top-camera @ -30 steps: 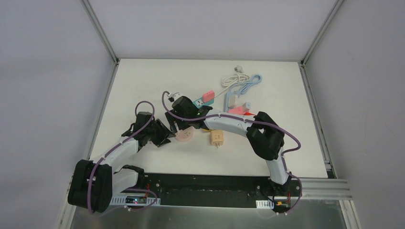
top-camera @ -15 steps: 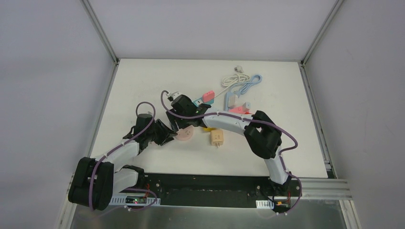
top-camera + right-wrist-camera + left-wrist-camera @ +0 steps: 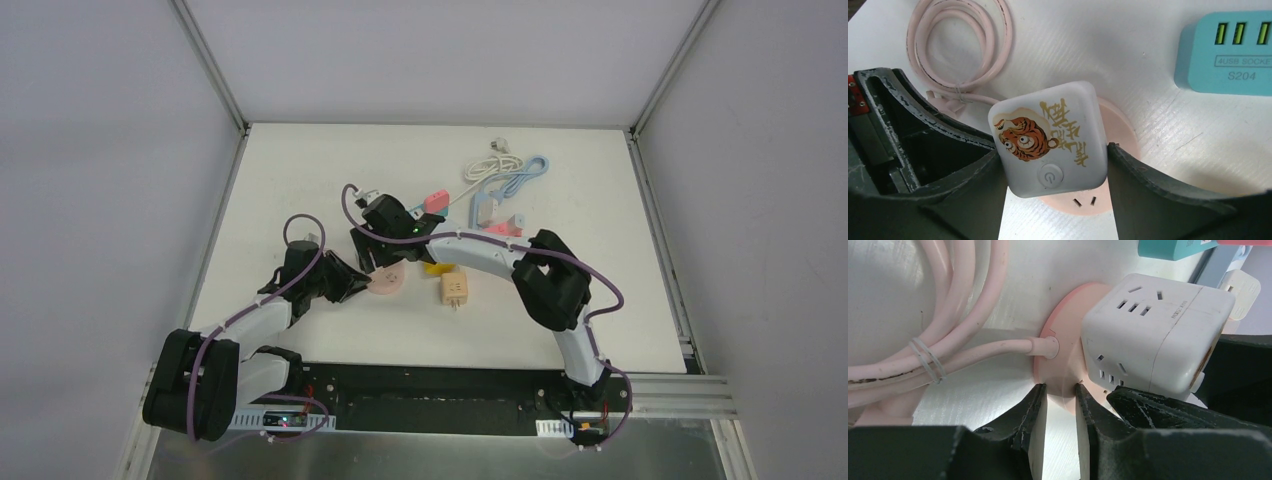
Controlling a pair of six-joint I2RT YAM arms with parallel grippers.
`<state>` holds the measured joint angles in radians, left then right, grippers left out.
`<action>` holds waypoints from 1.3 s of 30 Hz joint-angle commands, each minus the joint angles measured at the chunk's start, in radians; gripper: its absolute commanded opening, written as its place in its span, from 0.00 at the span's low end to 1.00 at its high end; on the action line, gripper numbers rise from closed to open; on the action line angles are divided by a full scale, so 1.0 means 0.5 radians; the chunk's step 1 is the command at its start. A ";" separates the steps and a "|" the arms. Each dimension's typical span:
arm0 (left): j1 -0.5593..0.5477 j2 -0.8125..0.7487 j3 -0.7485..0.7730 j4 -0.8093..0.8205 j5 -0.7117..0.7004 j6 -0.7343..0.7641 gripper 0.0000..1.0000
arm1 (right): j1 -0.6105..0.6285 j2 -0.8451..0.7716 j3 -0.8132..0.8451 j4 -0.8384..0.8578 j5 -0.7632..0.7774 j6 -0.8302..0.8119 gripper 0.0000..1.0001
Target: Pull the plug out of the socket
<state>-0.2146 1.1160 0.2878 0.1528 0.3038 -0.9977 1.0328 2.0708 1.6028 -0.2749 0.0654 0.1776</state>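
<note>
The white cube-shaped plug with a tiger print is seated in the round pink plastic socket base, left of centre on the white tabletop. Risk, as I judge it: the left gripper is pinched only on the base's thin rim, so a hard or skewed pull could slip the disc free and lift it along with the plug. The right gripper is clamped on the cube's two sides; the left arm lies low, reaching in from the near left, and the right arm arches over from the near right, wrist tipped down.
</note>
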 commanded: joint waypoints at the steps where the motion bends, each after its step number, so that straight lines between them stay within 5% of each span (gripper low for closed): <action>1: -0.006 0.022 -0.118 -0.321 -0.150 0.095 0.23 | -0.058 -0.102 0.105 0.125 -0.341 -0.129 0.69; 11: -0.007 -0.134 -0.172 -0.441 -0.211 0.116 0.20 | -0.117 0.046 0.226 -0.093 -0.524 -0.423 0.76; 22: -0.004 -0.144 -0.163 -0.467 -0.194 0.124 0.20 | -0.119 0.162 0.292 -0.219 -0.616 -0.471 0.74; 31: -0.006 -0.144 -0.161 -0.510 -0.228 0.124 0.19 | -0.130 0.062 0.215 0.061 -0.683 -0.225 0.04; 36: -0.004 -0.144 -0.161 -0.523 -0.235 0.136 0.19 | -0.134 0.045 0.210 0.198 -0.879 -0.064 0.00; 39: -0.005 -0.151 -0.161 -0.536 -0.245 0.141 0.19 | -0.045 0.067 0.234 0.109 -0.643 -0.237 0.00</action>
<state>-0.2146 1.0126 0.2520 0.0921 0.2527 -0.9874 0.9600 2.1494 1.7031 -0.3180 -0.2260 0.0151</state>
